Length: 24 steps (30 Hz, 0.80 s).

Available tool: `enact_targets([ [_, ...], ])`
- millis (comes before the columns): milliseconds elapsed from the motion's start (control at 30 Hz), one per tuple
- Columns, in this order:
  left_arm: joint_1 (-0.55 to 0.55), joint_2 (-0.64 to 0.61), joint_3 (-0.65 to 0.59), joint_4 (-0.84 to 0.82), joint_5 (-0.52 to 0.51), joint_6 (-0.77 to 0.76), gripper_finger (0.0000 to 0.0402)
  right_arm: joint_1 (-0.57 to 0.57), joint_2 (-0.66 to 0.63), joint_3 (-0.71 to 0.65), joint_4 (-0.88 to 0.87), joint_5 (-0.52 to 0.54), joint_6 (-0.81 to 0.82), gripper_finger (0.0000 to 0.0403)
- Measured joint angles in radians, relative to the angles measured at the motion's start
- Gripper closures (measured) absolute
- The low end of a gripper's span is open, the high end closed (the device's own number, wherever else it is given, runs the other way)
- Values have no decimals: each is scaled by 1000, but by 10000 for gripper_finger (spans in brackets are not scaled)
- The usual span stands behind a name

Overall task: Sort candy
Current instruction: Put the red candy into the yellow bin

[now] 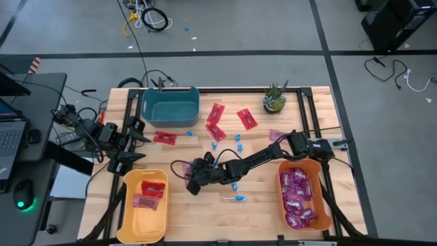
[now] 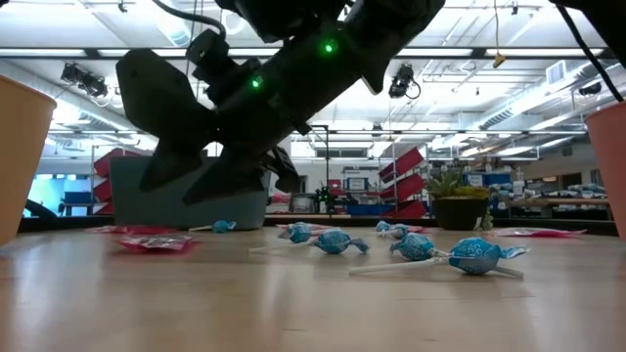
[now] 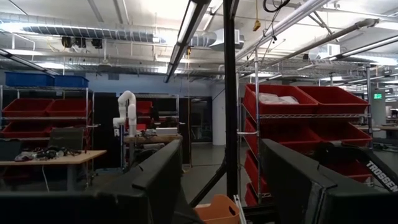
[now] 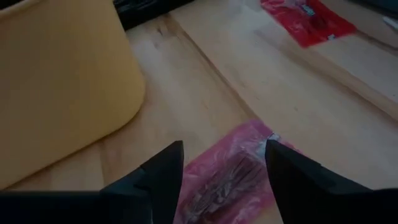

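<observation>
Overhead, right pincer (image 4: 222, 163) spread above magenta packet (image 4: 227, 177) (pale wooden tabletop (image 4: 205, 87)).

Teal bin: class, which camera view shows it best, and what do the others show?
High view: the whole teal bin from above, rim and inside. The low view shows only part of its side; the right wrist view shows a sliver, the left wrist view none.

Teal bin (image 1: 170, 104): table's far edge.
Yellow bin (image 1: 145, 205): near left corner.
Orange bin (image 1: 304, 195): near right corner.
Potted plant (image 1: 274, 98): far right.
Laptop (image 1: 8, 130): side desk, left.
</observation>
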Motion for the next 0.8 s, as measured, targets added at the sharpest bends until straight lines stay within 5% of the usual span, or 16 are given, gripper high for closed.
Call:
enact_targets([
  [800, 0, -1, 0, -12, 1, -22, 183, 12, 48, 0, 64, 22, -98, 194],
])
